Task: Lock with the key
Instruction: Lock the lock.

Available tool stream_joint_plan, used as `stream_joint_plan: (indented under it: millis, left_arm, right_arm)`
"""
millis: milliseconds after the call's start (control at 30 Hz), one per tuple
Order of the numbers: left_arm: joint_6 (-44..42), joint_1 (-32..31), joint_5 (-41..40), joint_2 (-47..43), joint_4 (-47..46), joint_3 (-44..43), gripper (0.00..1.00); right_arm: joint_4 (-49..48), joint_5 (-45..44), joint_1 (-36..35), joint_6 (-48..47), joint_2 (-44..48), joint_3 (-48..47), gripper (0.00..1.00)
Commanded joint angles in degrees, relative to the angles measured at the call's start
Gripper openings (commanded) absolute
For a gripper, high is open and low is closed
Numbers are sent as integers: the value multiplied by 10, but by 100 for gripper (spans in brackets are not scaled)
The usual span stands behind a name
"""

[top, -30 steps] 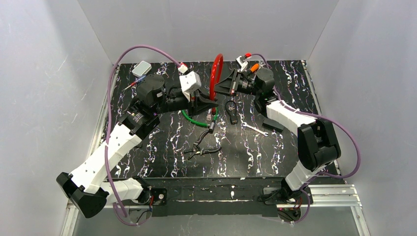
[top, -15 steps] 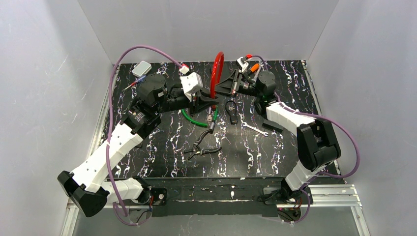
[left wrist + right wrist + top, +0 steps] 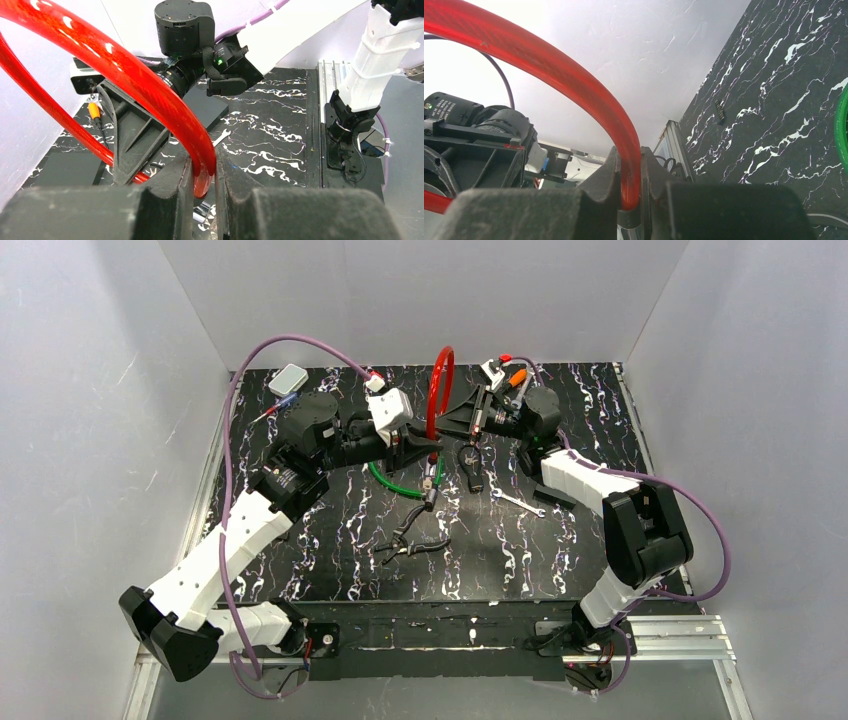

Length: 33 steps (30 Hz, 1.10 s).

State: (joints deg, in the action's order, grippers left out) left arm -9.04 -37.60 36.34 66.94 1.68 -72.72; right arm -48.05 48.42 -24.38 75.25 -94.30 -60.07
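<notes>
A red cable lock (image 3: pixel 438 390) stands as an upright loop at the back middle of the table. My left gripper (image 3: pixel 432 444) is shut on one end of it; in the left wrist view the cable (image 3: pixel 125 75) runs down between the fingers (image 3: pixel 204 175). My right gripper (image 3: pixel 442 423) is shut on the other end. In the right wrist view the cable (image 3: pixel 549 65) ends in a black collar with a metal pin (image 3: pixel 630 220) between the fingers (image 3: pixel 630 185). A small black looped thing lies on the table just right of the loop.
A green cable (image 3: pixel 395 483) and black pliers (image 3: pixel 410 540) lie near the middle. A small wrench (image 3: pixel 518 503) and a black block (image 3: pixel 555 492) lie to the right. A white box (image 3: pixel 289 378) sits at the back left. An orange-handled tool (image 3: pixel 517 378) is behind the right gripper.
Both grippers and the red loop have barely moved. Both holds are unchanged.
</notes>
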Motion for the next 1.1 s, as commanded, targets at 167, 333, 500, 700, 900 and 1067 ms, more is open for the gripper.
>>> stream_joint_plan:
  millis: [167,333,500,700,900,1067]
  left_arm:
    - [-23,7,-10,-8,-50,12,0]
    - [-35,10,-11,-2,-54,13,0]
    - [-41,11,-7,4,-59,13,0]
    - [-88,11,68,-20,-61,52,0]
    - [-157,11,19,-57,-105,123,0]
    - [-190,11,7,-76,-149,151,0]
  right_arm:
    - [-51,3,6,41,25,8,1]
    - [-60,8,5,49,28,12,1]
    - [-72,9,0,64,28,16,1]
    - [-98,5,-1,111,13,19,1]
    - [-140,-4,-1,162,-5,21,1]
    - [-149,-3,-1,178,-15,24,1]
